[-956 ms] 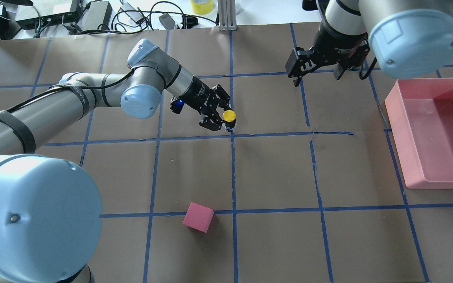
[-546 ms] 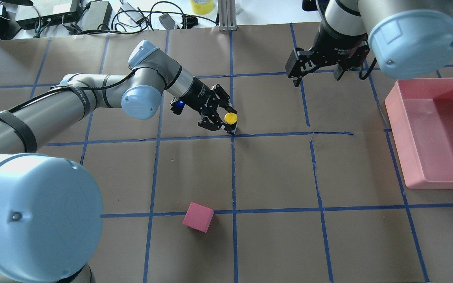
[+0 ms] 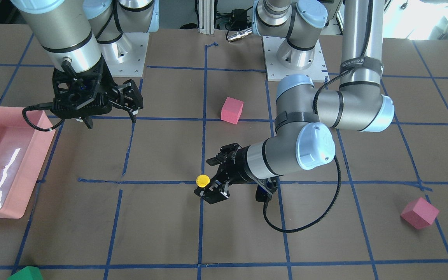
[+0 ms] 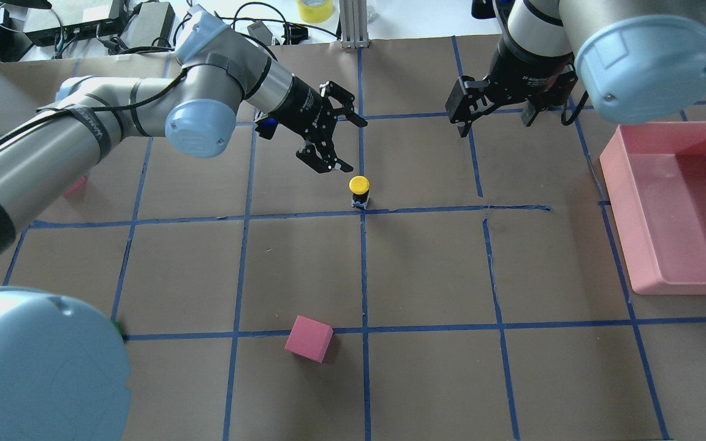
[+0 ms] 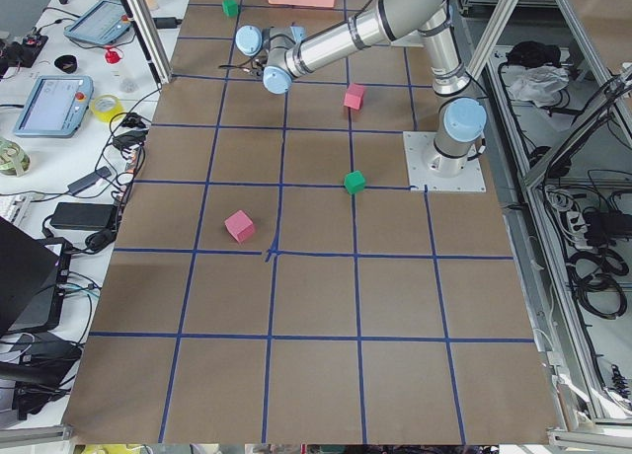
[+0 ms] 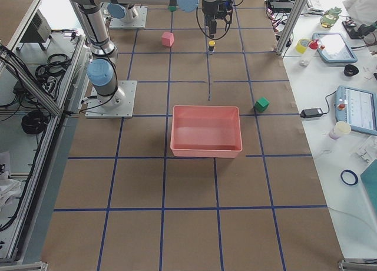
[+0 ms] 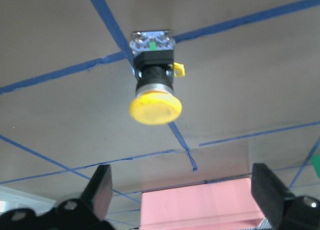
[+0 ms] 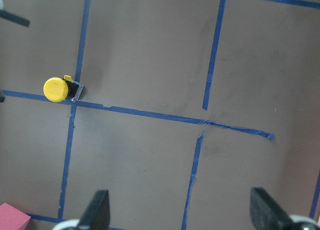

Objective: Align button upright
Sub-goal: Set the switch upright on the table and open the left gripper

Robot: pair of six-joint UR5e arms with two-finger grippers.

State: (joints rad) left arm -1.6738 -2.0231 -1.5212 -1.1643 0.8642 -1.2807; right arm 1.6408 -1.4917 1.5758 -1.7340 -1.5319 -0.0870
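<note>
1. Now the left gripper (image 4: 353, 146) is away from the button (image 4: 359, 187). Half a second ago its fingers stood around the yellow cap; in the overhead view it has since moved toward the top and sits apart from the button.
2. Its jaws are spread wide and hold nothing.
3. The button has kept its place near the centre of the overhead frame, on the crossing of blue tape lines (image 4: 363, 211).
4. Its long axis is vertical: the silvery base sits on the table and the yellow cap points up. In the left wrist view the button (image 7: 154, 90) shows alone, with the fingers (image 7: 100, 190) far below it.
5. The right gripper (image 4: 495, 125), at the upper right, is wide open and empty, as before.
</note>
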